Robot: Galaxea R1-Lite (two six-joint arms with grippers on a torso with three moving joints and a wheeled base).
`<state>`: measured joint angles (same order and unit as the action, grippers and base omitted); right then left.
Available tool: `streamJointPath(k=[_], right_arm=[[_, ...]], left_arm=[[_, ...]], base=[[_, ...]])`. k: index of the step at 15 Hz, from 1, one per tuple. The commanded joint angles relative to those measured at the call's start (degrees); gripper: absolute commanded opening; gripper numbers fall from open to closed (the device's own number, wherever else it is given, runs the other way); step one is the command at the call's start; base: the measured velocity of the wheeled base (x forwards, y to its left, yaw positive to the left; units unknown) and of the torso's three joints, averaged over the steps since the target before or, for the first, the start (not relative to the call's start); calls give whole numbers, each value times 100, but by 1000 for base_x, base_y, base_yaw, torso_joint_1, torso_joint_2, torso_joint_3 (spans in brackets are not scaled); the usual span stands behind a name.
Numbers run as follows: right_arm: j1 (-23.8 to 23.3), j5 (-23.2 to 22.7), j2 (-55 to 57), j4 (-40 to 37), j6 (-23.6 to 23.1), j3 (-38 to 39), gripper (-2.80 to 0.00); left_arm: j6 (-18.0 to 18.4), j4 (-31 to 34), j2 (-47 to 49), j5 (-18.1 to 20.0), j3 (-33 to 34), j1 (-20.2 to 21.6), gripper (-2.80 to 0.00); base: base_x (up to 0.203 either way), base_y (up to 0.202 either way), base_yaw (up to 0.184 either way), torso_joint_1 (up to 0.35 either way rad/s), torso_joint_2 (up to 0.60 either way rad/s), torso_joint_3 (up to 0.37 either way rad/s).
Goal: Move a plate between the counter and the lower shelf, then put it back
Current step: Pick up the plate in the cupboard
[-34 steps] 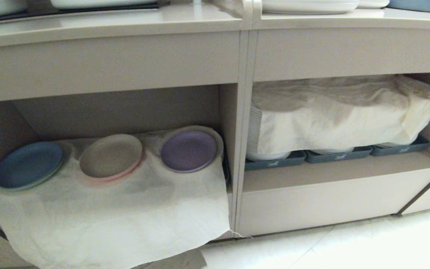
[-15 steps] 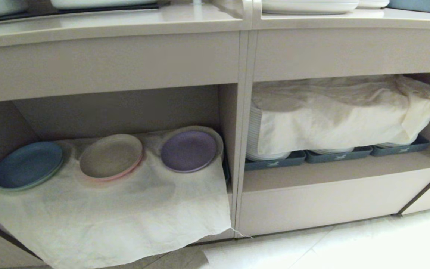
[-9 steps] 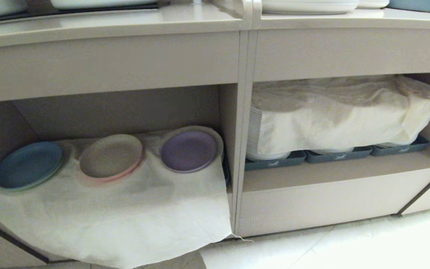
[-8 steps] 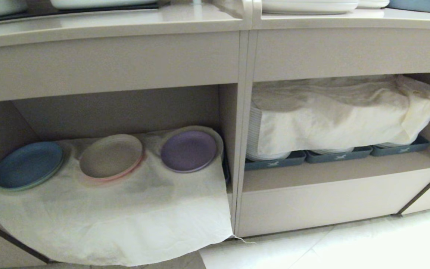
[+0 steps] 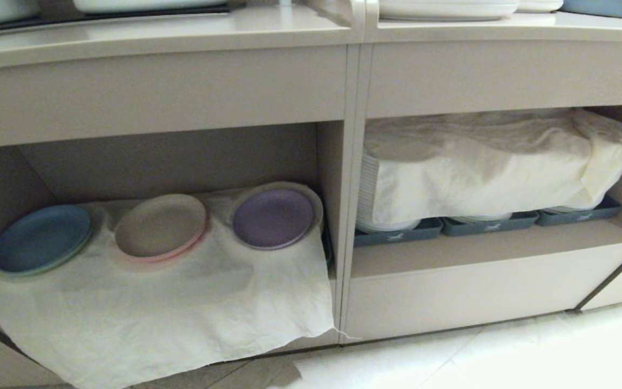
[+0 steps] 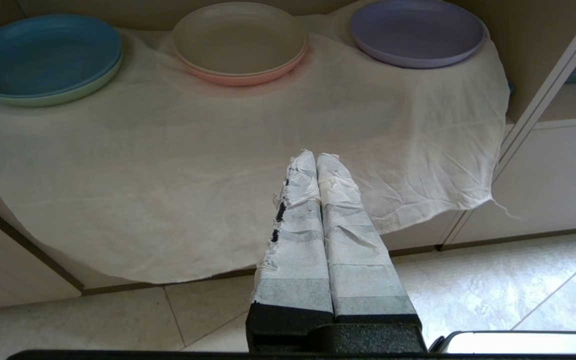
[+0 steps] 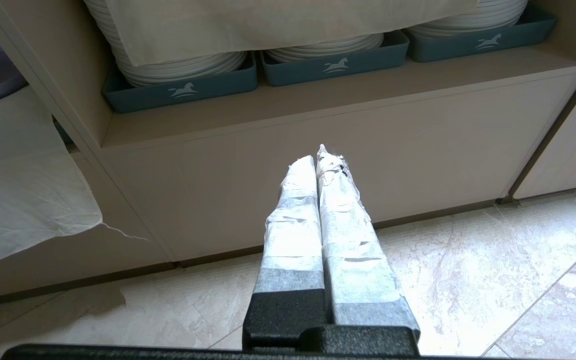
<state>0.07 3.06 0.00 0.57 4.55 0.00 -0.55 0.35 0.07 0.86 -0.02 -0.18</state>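
Round matte lavender-purple plate (image 5: 272, 218) sits on the wrinkled cream cloth (image 5: 170, 313) in the lower shelf (image 5: 170, 162), the beige open cubby on the left. It's the rightmost of 3 plate spots in a row, close to the cubby's right wall. Middle: beige plate stacked on a pink one (image 5: 160, 226). Leftmost: blue plate on a pale green one (image 5: 41, 238). Stacks are apart, not touching each other. Cloth lies under all 3 and drapes over the shelf's front edge toward the pale tiled floor (image 5: 478, 356).

Long smooth beige counter (image 5: 181, 35) runs across the top of head view w/ white dishes on it, only partly in frame.

Right cubby: stacks of white plates (image 7: 183, 65) in grey-blue trays w/ horse logo (image 7: 180, 92), 3 trays side by side, a second cream cloth (image 5: 484, 162) thrown over the stacks.

Neither arm shows in head view.

Left gripper (image 6: 316, 156): low, in front of the left cubby, out over the floor and pointing at the draped cloth. White-taped fingers (image 6: 340, 225) pressed together, nothing between them. Lavender plate is well apart from the tips, further in on the shelf; no contact w/ plate. Can't tell if tips touch the cloth.

Right gripper (image 7: 315, 155): in front of the right cubby's lower panel, above the floor, taped fingers (image 7: 293, 220) also pressed together, empty. Edge of the draped cloth and a bit of the lavender plate show at the side in right wrist view.
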Motion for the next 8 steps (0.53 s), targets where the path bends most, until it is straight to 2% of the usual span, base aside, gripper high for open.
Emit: streamJointPath(k=[1,8], right_arm=[[1,2,6,0,3,0,-280],[1,-2,7,3,3,0,-280]], left_arm=[[-7,0,-7,2,2,1,-280],[-24,0,-7,2,2,1,-280]], base=[[0,0,0,0,0,0],[0,0,0,0,0,0]])
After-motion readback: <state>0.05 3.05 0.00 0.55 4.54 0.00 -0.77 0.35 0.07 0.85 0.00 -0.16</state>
